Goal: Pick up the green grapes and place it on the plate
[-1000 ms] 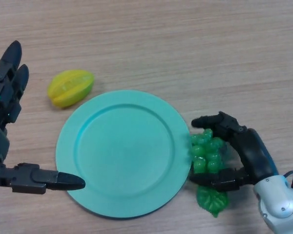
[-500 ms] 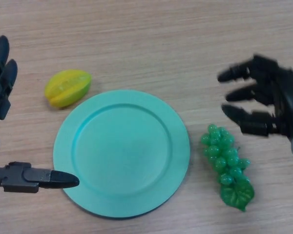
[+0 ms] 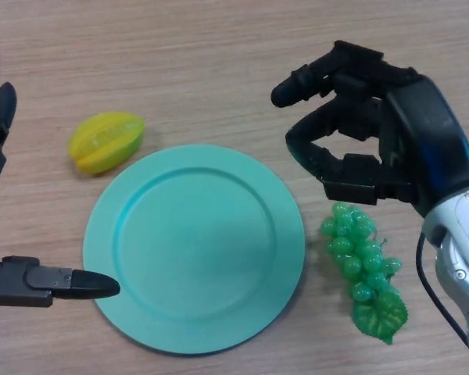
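Observation:
The bunch of green grapes point(image 3: 358, 259) lies on the wooden table just right of the teal plate point(image 3: 195, 250), its leaf end toward the near edge. It rests beside the plate's rim, not on it. My right hand point(image 3: 406, 133) hovers above and behind the grapes, closed, its fingers curled and holding nothing. At the view's left edge is my left hand point(image 3: 39, 283), open, its thumb pointing at the plate's near-left rim. Nothing lies on the plate.
A yellow starfruit point(image 3: 107, 141) sits on the table at the plate's far-left side, close to its rim. Bare wooden table stretches behind the plate and the right hand.
A second ago my right hand was curled around the grapes at the plate's edge. It let go, lifted away and now hangs above them; the grapes lie slightly further right.

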Controlling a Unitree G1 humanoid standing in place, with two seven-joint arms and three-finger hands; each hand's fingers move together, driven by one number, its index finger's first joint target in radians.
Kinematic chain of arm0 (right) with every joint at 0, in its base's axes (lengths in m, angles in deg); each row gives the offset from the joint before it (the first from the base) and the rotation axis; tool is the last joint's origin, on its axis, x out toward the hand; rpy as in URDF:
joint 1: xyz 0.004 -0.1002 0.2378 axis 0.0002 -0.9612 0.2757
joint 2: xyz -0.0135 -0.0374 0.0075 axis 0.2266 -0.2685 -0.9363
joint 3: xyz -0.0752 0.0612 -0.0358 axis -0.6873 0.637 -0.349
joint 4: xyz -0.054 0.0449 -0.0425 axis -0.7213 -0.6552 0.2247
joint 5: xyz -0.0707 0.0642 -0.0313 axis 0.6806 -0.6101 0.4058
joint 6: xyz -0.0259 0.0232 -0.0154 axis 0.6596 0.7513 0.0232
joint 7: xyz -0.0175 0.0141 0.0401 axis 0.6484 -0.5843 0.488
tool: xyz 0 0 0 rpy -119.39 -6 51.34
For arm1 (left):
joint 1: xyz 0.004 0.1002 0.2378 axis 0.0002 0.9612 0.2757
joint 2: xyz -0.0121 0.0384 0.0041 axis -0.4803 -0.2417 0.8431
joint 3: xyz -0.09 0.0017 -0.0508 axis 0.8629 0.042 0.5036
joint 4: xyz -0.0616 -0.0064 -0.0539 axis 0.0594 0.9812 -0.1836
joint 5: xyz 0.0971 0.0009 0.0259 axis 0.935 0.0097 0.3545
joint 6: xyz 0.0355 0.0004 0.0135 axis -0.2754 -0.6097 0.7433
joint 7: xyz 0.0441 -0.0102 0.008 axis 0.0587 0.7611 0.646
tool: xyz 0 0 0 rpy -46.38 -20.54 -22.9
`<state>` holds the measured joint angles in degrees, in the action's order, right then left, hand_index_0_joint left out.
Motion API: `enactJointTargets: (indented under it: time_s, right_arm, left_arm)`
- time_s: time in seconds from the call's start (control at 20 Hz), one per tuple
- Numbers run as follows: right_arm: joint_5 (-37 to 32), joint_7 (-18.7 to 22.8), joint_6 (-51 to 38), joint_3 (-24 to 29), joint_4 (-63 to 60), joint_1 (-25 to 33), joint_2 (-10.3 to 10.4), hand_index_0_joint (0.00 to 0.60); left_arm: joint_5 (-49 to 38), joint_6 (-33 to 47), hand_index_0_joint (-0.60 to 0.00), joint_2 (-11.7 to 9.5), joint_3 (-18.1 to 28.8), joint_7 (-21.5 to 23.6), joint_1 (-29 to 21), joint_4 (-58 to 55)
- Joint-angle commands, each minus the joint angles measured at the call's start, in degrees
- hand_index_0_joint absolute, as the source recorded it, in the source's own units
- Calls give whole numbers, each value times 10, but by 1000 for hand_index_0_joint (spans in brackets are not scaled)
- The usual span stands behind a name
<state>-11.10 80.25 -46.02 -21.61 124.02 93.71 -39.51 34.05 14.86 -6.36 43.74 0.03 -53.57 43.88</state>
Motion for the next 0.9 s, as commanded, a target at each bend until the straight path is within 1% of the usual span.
enactJointTargets:
  time_s: [0.05, 0.1, 0.15, 0.2, 0.25, 0.3, 0.4, 0.5, 0.65, 0.75, 0.9]
  right_arm:
    - [32, -38, -52, 33, 62, -4, -6, 600]
    - [30, -53, -62, 39, 72, -14, -8, 501]
    - [27, -58, -70, 43, 75, -19, -9, 401]
    - [12, -69, -90, 57, 86, -32, -12, 252]
    - [-6, -75, -105, 70, 98, -46, -15, 152]
    - [-66, -77, -127, 99, 129, -83, -21, 8]
    - [-107, -69, -119, 112, 153, -107, -27, 0]
    - [-123, -66, -123, 127, 165, -124, -34, 0]
    - [-113, -63, -123, 120, 171, -127, -39, 0]
    - [-100, -64, -108, 112, 175, -120, -40, 0]
    - [-87, -65, -92, 102, 182, -113, -36, 0]
  left_arm:
    - [-37, 37, 0, -13, 24, -5, -8, -54]
    - [-40, 32, 0, -14, 24, -6, -9, -59]
    - [-40, 27, 0, -15, 25, -5, -10, -61]
    - [-44, 8, 0, -18, 27, -3, -15, -71]
    - [-49, -10, 0, -20, 29, -2, -19, -83]
    - [-73, -43, 0, -26, 40, -8, -29, -119]
    - [-94, -61, 0, -31, 53, -10, -35, -142]
    - [-100, -77, 0, -35, 56, -4, -42, -151]
    - [-94, -90, 0, -35, 49, 3, -44, -154]
    - [-100, -108, 0, -37, 53, 10, -48, -172]
    - [-102, -122, 0, -41, 55, 18, -54, -180]
